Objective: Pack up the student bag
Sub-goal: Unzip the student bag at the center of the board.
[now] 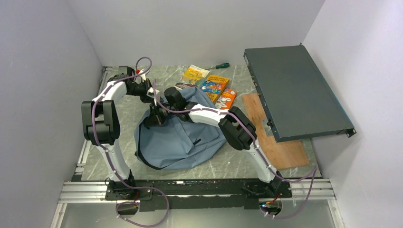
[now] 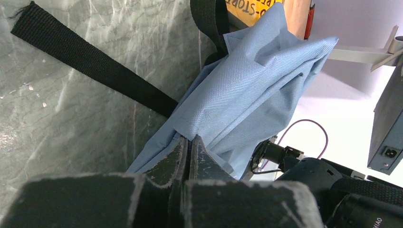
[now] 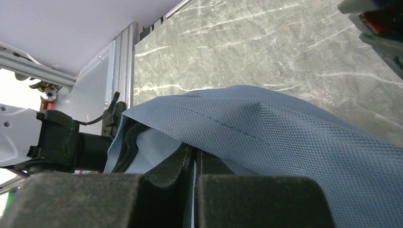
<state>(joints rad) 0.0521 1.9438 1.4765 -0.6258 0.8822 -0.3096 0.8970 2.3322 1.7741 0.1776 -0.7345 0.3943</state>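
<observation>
The student bag [image 1: 183,135], soft grey-blue fabric, lies in the middle of the table with a black strap [image 2: 90,71] trailing on the marble. My left gripper [image 1: 153,95] is shut on a fold of the bag's fabric [image 2: 247,85] at its far left edge; the jaws [image 2: 191,140] pinch the cloth. My right gripper [image 1: 159,114] is shut on another edge of the bag [image 3: 266,128] near its black zipper [image 3: 124,147], right beside the left gripper [image 3: 192,151]. Both hold the fabric slightly raised.
Colourful books and packets [image 1: 215,86], a yellow packet [image 1: 195,73] and a green-handled screwdriver [image 1: 218,66] lie behind the bag. A flat dark grey metal box [image 1: 292,90] rests tilted at the right over a wooden board [image 1: 278,142]. Walls close in left and right.
</observation>
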